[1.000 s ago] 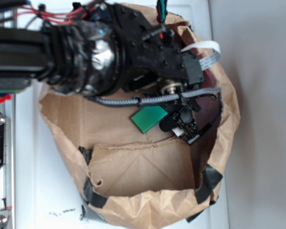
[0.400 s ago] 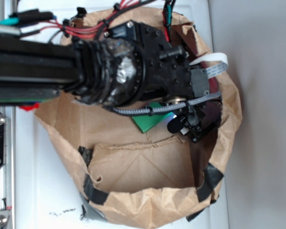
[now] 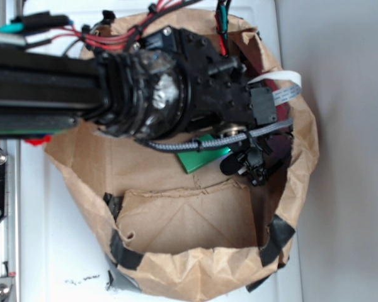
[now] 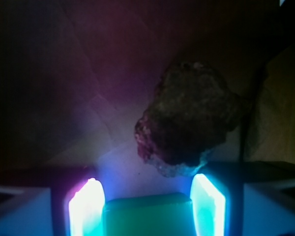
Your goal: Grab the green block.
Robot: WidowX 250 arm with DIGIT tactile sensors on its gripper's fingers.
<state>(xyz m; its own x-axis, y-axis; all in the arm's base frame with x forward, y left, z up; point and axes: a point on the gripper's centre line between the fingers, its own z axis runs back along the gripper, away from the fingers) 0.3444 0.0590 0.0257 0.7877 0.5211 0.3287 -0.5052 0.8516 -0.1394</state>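
The black robot gripper point(image 3: 247, 165) is reaching down into the crumpled brown paper bag point(image 3: 176, 251), and in the wrist view its two glowing fingers point(image 4: 86, 206) are sitting just either side of the flat bright green rectangular block point(image 4: 146, 215), their jaws closed up to its edges, seemingly gripping it. The block is lying on the bag's floor, with a dark brownish rough lump point(image 4: 187, 118) resting just beyond it.
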